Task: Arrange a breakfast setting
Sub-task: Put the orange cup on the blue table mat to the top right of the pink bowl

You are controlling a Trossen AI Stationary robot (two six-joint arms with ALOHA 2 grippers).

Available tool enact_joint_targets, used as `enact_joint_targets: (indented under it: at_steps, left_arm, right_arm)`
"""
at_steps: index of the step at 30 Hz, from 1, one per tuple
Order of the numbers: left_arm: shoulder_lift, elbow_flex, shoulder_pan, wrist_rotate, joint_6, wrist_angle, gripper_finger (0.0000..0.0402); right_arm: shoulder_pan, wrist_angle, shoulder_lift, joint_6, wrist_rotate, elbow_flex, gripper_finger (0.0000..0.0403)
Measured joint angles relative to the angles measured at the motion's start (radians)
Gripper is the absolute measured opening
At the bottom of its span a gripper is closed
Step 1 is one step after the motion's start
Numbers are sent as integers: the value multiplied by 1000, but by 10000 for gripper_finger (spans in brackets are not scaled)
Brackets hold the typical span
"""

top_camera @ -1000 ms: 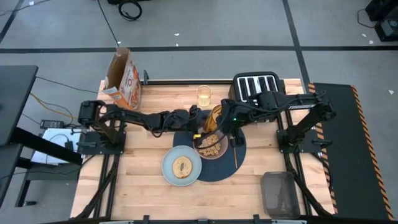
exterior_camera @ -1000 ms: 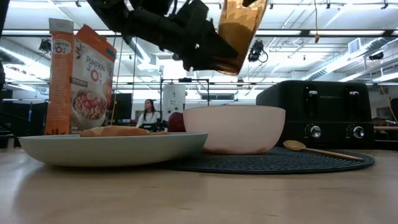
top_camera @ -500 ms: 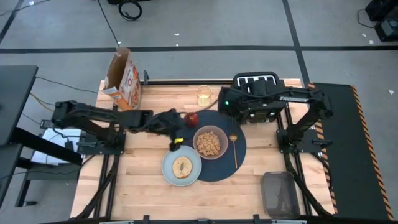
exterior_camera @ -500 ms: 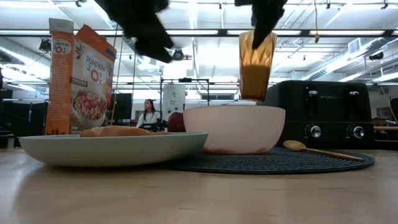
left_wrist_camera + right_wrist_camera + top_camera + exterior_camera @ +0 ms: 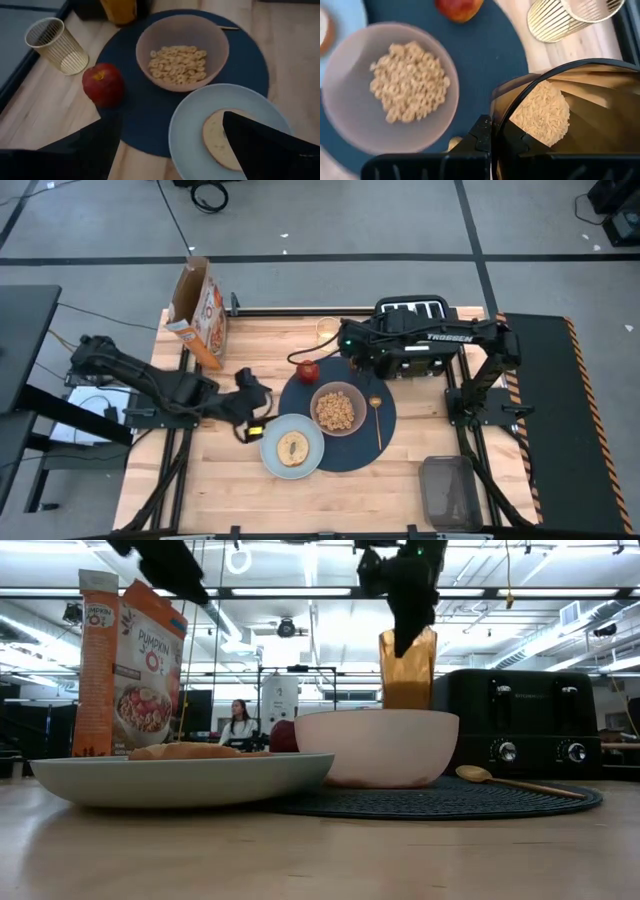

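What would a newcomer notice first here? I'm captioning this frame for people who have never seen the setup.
The right gripper holds an amber cup with cereal in it, in the air behind the tan bowl, which has cereal in it and sits on the dark-blue placemat. A red apple sits at the placemat's edge, and round toasted bread lies on the pale-blue plate.

Grey floor (image 5: 330,220) with dark tape lines around the wooden desk (image 5: 220,480), long ceiling lights (image 5: 300,592) overhead, and a person (image 5: 239,725) sitting way back in the room.
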Motion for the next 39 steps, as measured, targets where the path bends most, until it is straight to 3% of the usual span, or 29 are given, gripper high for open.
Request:
enact_joint_targets:
  at_steps: [10,31,39]
  left_arm:
    - [-75,0,-134,-127,-68,-18,352]
    - [-75,0,-147,-137,-82,-18,352]
    - [-74,0,-156,-139,-83,-18,352]
  right_arm:
    - [-6,82,1,63,-13,-96,13]
    - [-11,164,1,116,-28,-204,24]
    - [-1,151,0,105,33,-204,47]
